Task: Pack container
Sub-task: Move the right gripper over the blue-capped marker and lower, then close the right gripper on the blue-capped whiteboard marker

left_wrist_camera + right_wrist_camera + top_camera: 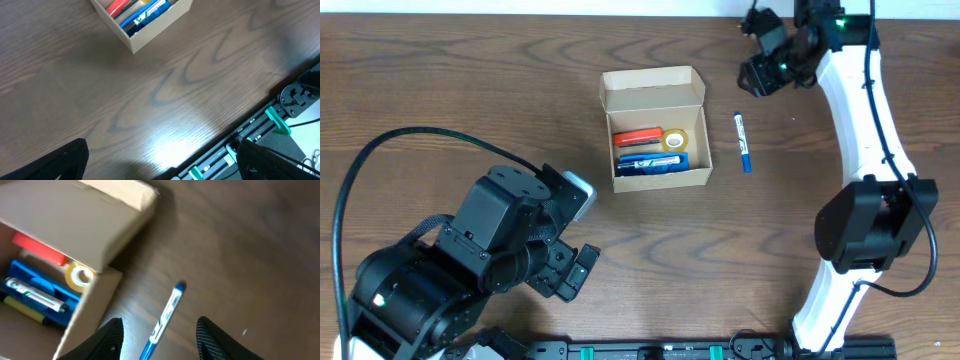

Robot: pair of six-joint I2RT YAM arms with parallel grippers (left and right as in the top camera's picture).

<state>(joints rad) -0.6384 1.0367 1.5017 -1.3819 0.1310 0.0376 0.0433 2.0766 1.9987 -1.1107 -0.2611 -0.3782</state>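
- Near the middle of the table (440,60) you have the container (655,130), its flap lid standing open along the far side.
- Inside it you can see a red marker (638,137), a tape roll (675,139) and a blue pack (650,163) lying side by side.
- Just beside the box on its right, not touching it, a loose pen (743,142) with a blue cap lies on the wood.
- Your right gripper (760,75) hangs at the far right, beyond the pen's far end. The wrist view shows its fingers partly open with nothing held, and the pen lies on the table below the gap.
- Your left gripper (570,270) sits at the front left, well apart from the box, fingers wide apart and empty.
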